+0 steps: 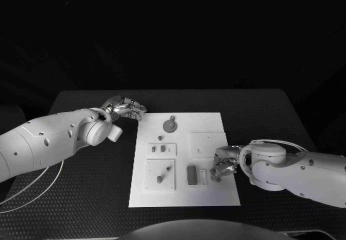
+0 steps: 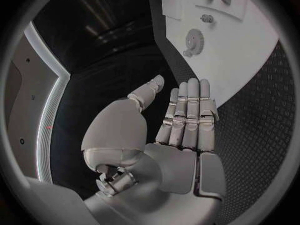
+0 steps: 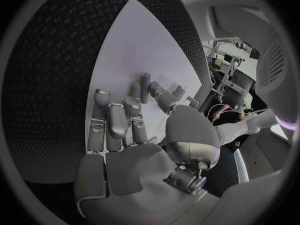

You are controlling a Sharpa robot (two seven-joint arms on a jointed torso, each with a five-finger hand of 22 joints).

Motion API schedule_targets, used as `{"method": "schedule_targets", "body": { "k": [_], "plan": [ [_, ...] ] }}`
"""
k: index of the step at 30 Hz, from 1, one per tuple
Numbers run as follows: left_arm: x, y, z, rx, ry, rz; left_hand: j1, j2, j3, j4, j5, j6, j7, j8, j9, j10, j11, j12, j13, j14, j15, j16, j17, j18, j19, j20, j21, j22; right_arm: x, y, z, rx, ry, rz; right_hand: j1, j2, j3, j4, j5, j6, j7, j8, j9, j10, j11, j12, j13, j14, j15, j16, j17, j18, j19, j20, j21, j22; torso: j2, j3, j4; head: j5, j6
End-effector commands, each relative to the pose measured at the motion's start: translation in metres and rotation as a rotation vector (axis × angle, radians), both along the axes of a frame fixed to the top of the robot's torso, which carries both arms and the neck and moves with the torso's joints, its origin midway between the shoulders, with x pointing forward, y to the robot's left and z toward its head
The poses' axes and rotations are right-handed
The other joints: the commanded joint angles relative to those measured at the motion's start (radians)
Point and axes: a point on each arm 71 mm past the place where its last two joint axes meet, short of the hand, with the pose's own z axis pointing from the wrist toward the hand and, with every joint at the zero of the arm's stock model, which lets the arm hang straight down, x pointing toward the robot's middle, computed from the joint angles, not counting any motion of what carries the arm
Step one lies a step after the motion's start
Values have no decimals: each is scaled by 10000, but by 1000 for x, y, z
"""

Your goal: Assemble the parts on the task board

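Right hand (image 1: 225, 165) sits low over the task board's (image 1: 184, 197) right edge, about mid-length. Right wrist view: fingers (image 3: 115, 120) bent down toward the white plate, a small grey cylindrical part (image 3: 145, 87) at the fingertips. It's pinched between thumb and fingers.

Left hand (image 1: 126, 107) hovers off the board's far-left corner, above the black table (image 1: 86, 200). Left wrist view: fingers (image 2: 190, 115) straight and side by side, thumb apart, nothing held.

Board lies in the middle of the table, long side running away from the robot. On it: a round gear-like part (image 1: 169, 125) near the far edge. A small raised plate with two grey blocks left of centre. A square raised plate (image 1: 205, 142) right of centre, beside the right hand. A larger square plate with pegs (image 1: 159, 175) toward the near-left. A dark upright block (image 1: 192, 175) just right of that plate, near the right hand's fingers.

A thin cable (image 1: 29, 192) loops on the table under the left arm.
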Motion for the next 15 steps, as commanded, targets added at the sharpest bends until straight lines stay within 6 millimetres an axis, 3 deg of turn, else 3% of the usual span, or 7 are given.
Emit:
{"method": "schedule_targets", "body": {
  "k": [1, 15],
  "plan": [
    [0, -3, 1, -111, -3, -121, -87, 2, 0, 80, -14, 20, -35, 54, -16, 51, 1, -6, 17, 67, -14, -37, 11, 22, -2, 14, -1, -14, -3, -11, -8, 154, 804, -1098, 580, 663, 57, 14, 41, -255, 351, 82, -1066, 92, -12, 82, 19, 83, 5, 40, 14, 63, 14, -15, 71, 200, -1, -2, -3, -16, 15],
    [0, -2, 1, -105, -9, -102, -88, -2, -1, 84, -14, 21, -36, 55, -20, 53, 0, -9, 17, 70, -16, -49, 27, 24, -3, 12, -1, -14, -7, -8, 8, 1680, 700, -2265, 540, 642, 52, 14, 42, -189, 324, 111, -1071, 212, -40, 233, 119, 167, -21, 83, 104, 63, 64, -42, 121, 197, 0, -4, 4, -20, 21]
  ]
}}
